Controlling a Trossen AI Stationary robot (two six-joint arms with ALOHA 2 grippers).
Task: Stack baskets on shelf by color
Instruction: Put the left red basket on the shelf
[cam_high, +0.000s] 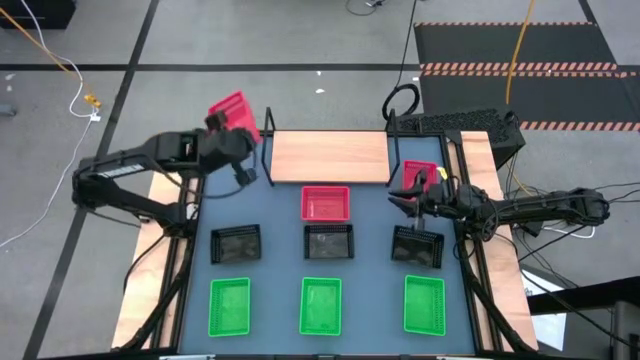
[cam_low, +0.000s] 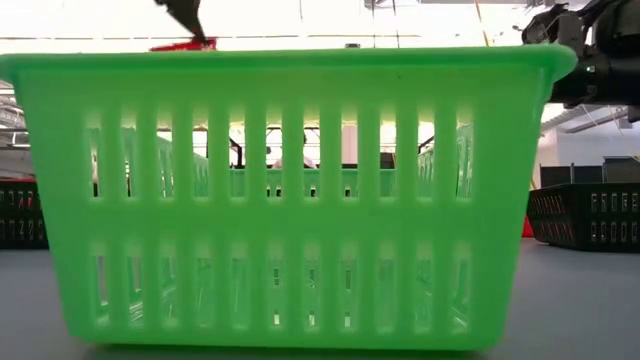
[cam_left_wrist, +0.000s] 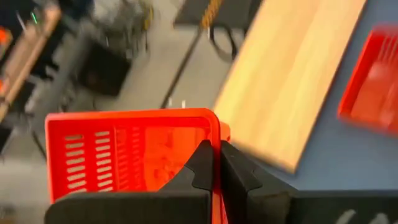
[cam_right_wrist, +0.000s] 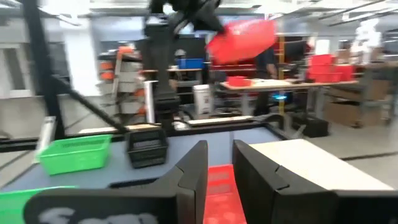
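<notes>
My left gripper (cam_high: 238, 130) is shut on a red basket (cam_high: 228, 112) and holds it in the air off the left end of the light-wood shelf (cam_high: 330, 157). My right gripper (cam_high: 410, 192) is part open at a second red basket (cam_high: 421, 176) by the shelf's right end. A third red basket (cam_high: 326, 203) rests on its bottom on the table in front of the shelf. Three black baskets (cam_high: 329, 241) stand in a row nearer, and three green baskets (cam_high: 320, 305) line the near edge. One green basket (cam_low: 290, 190) fills the low view. My left gripper pinches one side wall of the red basket at its rim, close to a corner (cam_left_wrist: 215, 130), one finger inside the basket and one outside. The basket is lifted clear of table and shelf and tilted, its open top turned toward the wrist. My right gripper has nothing between its two fingers, which come about level from the table's right side. The fingers hide part of the second red basket, and I cannot tell whether the basket still rests on the table.
The shelf's black frame posts (cam_high: 270, 150) stand at its corners. Black mats and cables (cam_high: 520, 50) lie on the floor beyond the table's far edge. In the right wrist view, tables with more red items (cam_right_wrist: 323, 65) stand in the room behind.
</notes>
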